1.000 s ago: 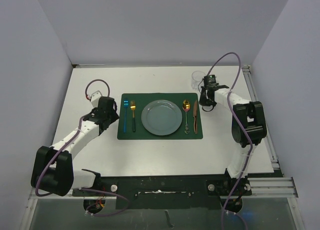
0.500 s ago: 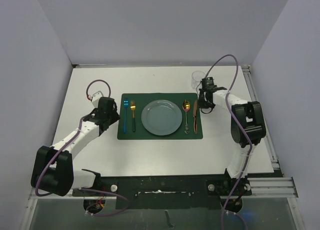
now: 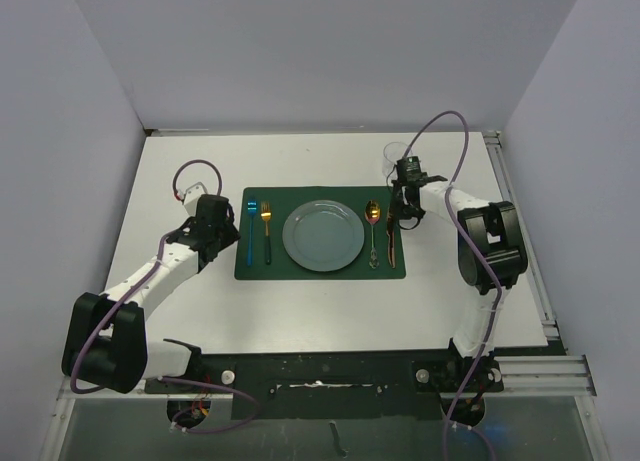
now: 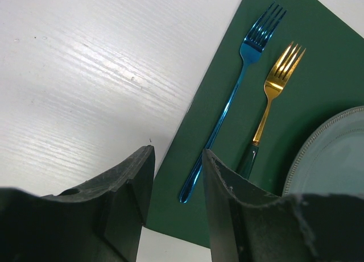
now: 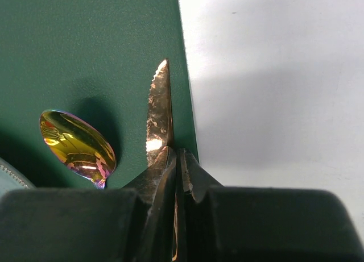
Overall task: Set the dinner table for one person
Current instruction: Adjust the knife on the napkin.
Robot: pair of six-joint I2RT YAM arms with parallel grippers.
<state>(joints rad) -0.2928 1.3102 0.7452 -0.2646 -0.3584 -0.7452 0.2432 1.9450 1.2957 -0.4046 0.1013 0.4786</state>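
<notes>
Knife-straightening step of a nearly done setting, mid-frame on the large matte white bench (image 3: 300, 311): right fingers (image 5: 193, 177) together against the copper-coloured metal knife (image 5: 159, 103) at the dark green rectangular placemat's (image 5: 85, 46) right edge, left fingers (image 4: 128, 182) apart, empty; next, likely a gentle squaring nudge.

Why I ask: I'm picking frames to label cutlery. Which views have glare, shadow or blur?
Right wrist view: a glare spot on the knife blade, rainbow reflections on the spoon, a soft shadow on the dinner table. Left wrist view: streaky glare on the table, blue fork and gold fork sharp, left gripper dark. Top view: even light, cutlery small.
</notes>
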